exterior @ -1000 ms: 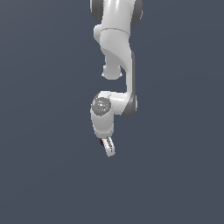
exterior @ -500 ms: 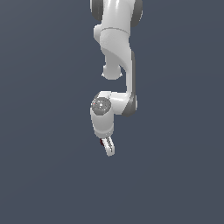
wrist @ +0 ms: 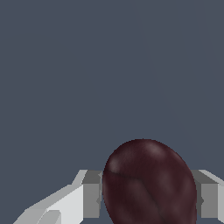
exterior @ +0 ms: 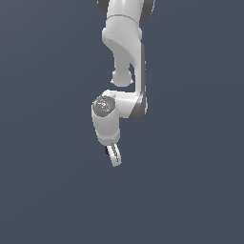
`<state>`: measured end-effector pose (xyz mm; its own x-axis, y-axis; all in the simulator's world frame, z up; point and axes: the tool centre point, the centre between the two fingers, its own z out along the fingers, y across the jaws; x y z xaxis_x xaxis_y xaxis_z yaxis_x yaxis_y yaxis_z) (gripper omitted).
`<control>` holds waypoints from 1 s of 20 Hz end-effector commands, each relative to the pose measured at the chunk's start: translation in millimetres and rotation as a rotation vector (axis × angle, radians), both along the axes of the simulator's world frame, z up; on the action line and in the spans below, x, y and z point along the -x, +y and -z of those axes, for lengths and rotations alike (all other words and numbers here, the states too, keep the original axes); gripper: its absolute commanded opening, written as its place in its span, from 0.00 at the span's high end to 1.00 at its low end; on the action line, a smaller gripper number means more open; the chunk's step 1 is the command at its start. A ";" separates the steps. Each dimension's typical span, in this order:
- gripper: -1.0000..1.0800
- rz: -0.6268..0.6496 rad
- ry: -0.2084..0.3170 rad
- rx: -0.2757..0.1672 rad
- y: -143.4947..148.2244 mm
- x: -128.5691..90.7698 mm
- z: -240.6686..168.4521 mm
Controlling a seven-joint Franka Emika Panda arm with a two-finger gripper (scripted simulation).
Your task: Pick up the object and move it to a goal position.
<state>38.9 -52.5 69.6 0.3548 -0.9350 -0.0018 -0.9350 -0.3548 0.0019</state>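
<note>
Across the earlier exterior pictures and the present one, the change is slight. The gripper (exterior: 113,158) has shifted a little toward the exterior view's left and sits marginally higher. The wrist housing (exterior: 106,117) above the gripper has moved the same way by a similar small amount. A dark red sliver of the ball (exterior: 106,151) shows at the gripper's edge, on the exterior view's left of the fingers (exterior: 114,156); the earlier pictures show it too.

one maroon ball (wrist: 148,183), one white pincer (exterior: 113,156)
</note>
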 end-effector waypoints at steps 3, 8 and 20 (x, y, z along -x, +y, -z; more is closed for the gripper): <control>1.00 0.001 -0.002 0.000 -15.6 1.4 -40.4; 1.00 0.002 -0.002 0.000 -37.1 3.8 -96.1; 1.00 0.002 -0.002 0.002 -86.5 6.2 -226.8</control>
<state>33.3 -133.7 281.2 0.3519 -0.9360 0.0004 -0.9360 -0.3519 0.0001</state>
